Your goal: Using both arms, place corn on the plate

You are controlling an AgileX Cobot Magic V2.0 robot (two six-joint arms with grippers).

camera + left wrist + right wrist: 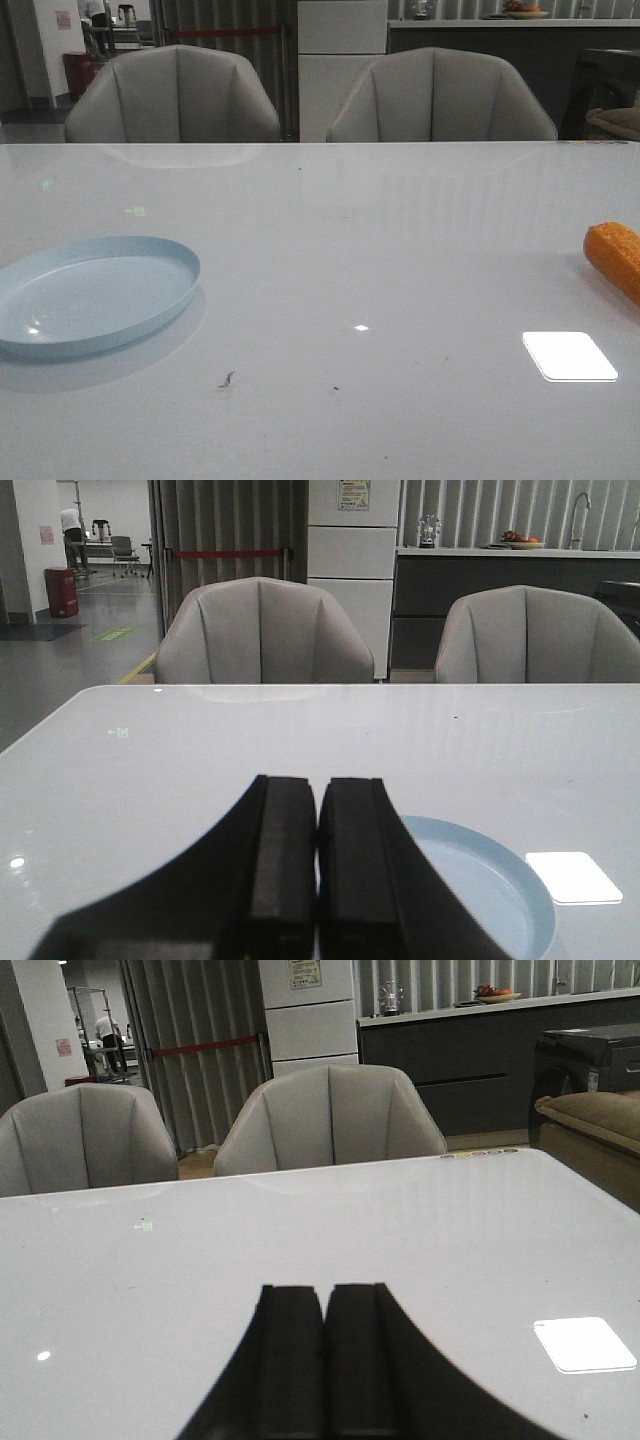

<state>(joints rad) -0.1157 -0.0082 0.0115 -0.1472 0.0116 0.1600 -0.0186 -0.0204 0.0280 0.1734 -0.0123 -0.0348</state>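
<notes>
An open office or showroom lounge is suggested: a glossy white table [330, 300], padded grey chairs [172, 95] upper centre, a dark counter [500, 575] upper right.

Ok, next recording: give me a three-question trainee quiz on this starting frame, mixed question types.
1. True or false: the corn already lies on the plate.
2. In the front view, the pale blue plate sits on the table's: A) left side, B) centre, C) right side.
3. Fill in: both the left gripper and the right gripper have their fingers ____.

Key:
1. False; the corn rests on the table at the far right edge, well apart from the plate.
2. A.
3. Shut, with nothing held between them.
</notes>
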